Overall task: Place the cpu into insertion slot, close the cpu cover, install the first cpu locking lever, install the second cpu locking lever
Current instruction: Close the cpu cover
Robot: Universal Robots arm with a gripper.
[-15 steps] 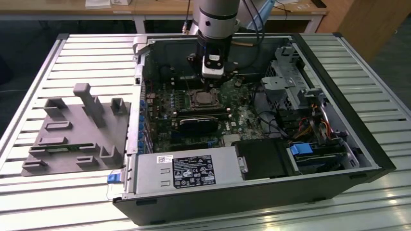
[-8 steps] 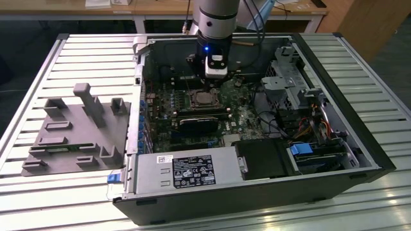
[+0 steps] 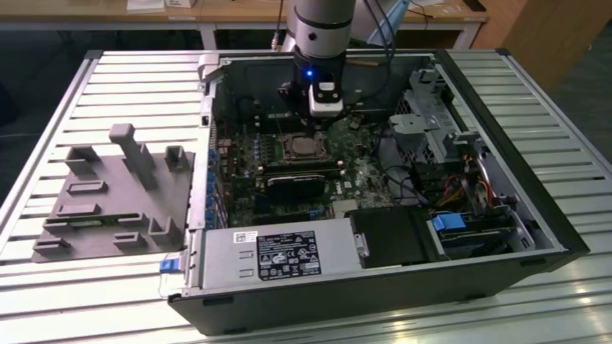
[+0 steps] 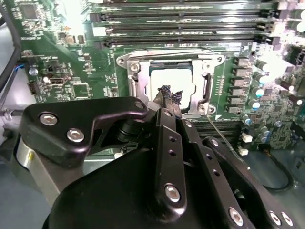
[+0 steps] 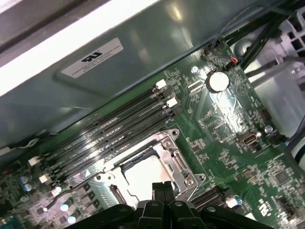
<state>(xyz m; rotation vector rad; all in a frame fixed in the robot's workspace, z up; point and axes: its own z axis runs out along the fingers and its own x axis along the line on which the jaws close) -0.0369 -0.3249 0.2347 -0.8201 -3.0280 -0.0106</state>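
The end effector (image 4: 169, 98), fingertips pressed together on nothing, hangs just above the cpu (image 4: 174, 78), which lies flat within the lowered cpu cover (image 4: 171, 57), straight below the tips.

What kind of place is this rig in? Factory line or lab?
Most likely a robotics lab bench, not a production line: an open desktop computer case lies on a slatted metal table, a grey fixture block sits beside it, and wooden desks stand behind.

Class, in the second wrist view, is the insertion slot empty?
No, the cpu lies in the insertion slot, its silver top showing inside the cpu cover.
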